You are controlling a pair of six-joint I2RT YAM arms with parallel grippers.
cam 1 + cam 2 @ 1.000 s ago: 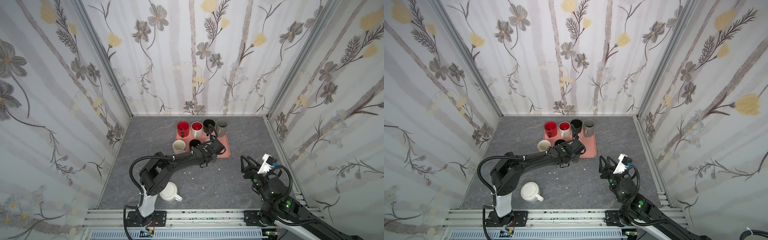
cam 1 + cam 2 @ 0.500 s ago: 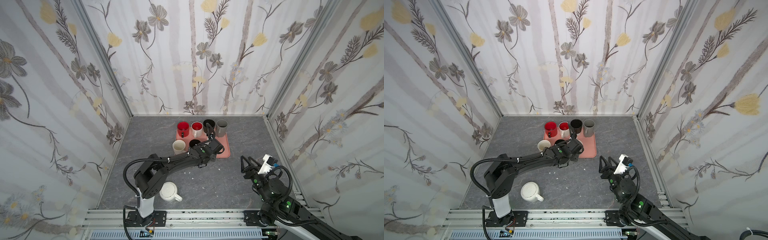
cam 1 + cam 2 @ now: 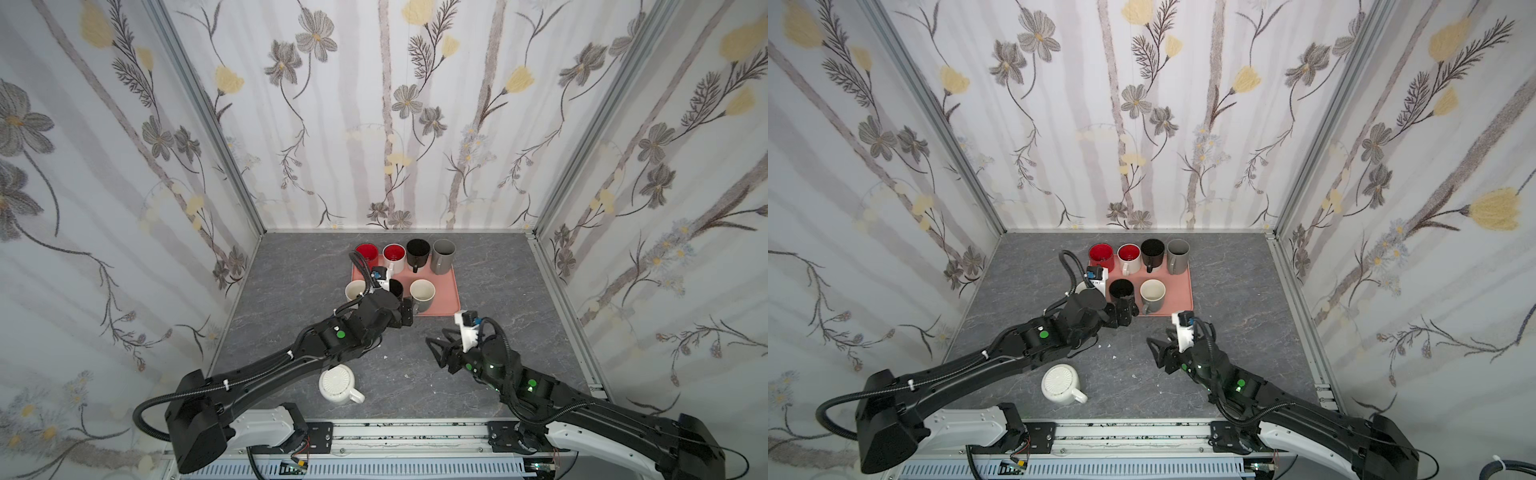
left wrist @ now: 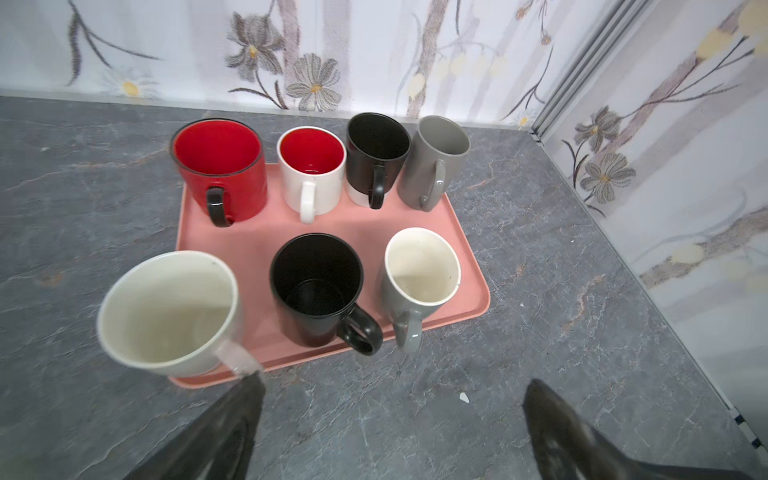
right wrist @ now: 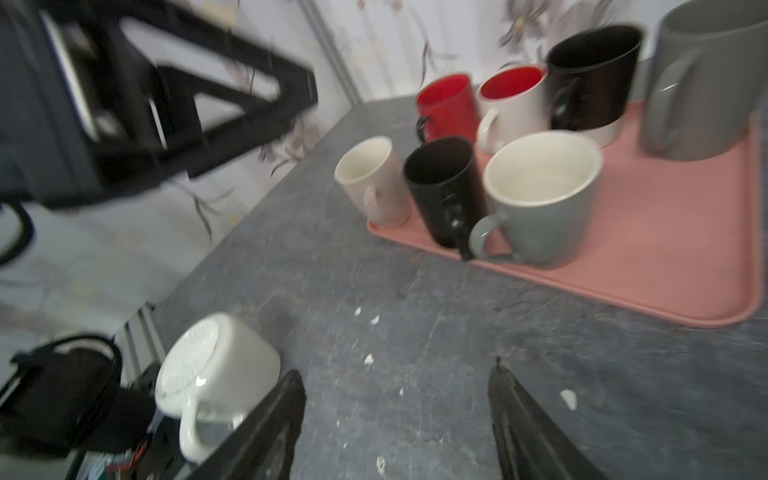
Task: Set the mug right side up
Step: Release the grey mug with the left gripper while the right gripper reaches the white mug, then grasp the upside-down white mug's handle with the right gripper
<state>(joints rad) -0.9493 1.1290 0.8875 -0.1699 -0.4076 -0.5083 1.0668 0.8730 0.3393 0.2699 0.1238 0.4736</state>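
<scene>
observed mug (image 3: 337, 384) white, glossy, upside down, ribbed base up, handle sticking out sideways. located it on table (image 3: 291, 291) by the front edge, well behind left gripper (image 4: 395, 380) and partly under that arm; off to one side of right gripper (image 5: 395, 368), near, not touching. found left gripper spread wide, empty, just short of tray (image 4: 476, 299) rim. found right gripper parted, empty, above bare table. noted open table between right gripper and mug, few white chips (image 5: 368, 359) on it.

Bare tabletop (image 3: 397, 380) lies open right of the overturned mug (image 3: 337, 384) — the left arm (image 3: 286, 368) overhangs its left edge.
</scene>
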